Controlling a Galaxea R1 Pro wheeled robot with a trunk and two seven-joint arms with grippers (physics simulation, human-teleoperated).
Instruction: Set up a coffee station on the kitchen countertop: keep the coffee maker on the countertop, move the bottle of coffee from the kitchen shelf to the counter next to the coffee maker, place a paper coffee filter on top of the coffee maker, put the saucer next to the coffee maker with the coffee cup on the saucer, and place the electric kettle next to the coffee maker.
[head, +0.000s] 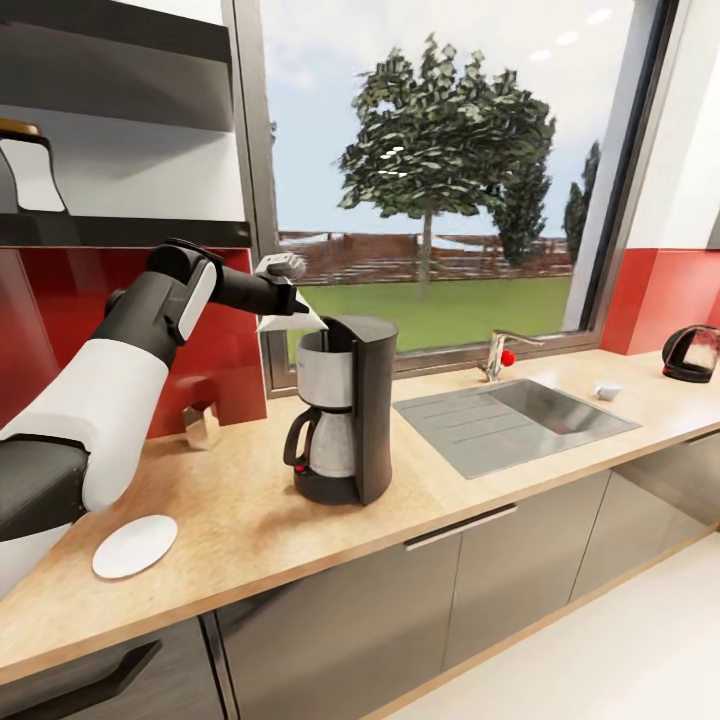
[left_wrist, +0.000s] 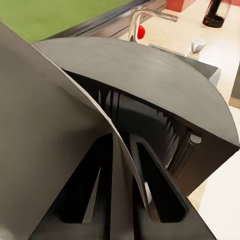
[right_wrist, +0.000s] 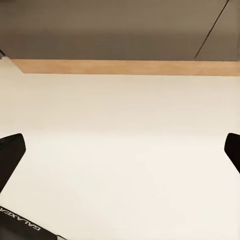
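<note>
my left end effector (head: 292, 292) is closed on the paper filter (head: 291, 319); in the left wrist view the two dark fingers (left_wrist: 160, 192) pinch the thin grey sheet (left_wrist: 45, 150) between them. the filter hangs just over the top of the coffee maker (head: 345, 410), at its back left edge, and i cannot tell if the paper already touches the lid or is a little above it. so the step in hand is, i think, placing the filter on top of the coffee maker. the next move calls for bringing the filter more over the middle of the flat top, lowering it until it rests there, and then opening the fingers gently so the light paper does not slide off or stick to a finger.

my left arm (head: 130, 340) reaches forward and across from the left side, with the elbow bent and raised, and the wrist is turned down toward the machine. my right end effector (right_wrist: 120, 165) is wide open and holds nothing; it points at a pale floor, with the wooden base strip of the cabinets (right_wrist: 125, 67) ahead of it.

further out on the desk (head: 230, 520), the saucer (head: 135, 546) lies near the front edge, left of the coffee maker and apart from it. the cup (head: 607, 390) stands beside the sink (head: 515, 420), and the kettle (head: 692, 354) is at the far right end, well apart from the machine. these all are not yet moved.
</note>
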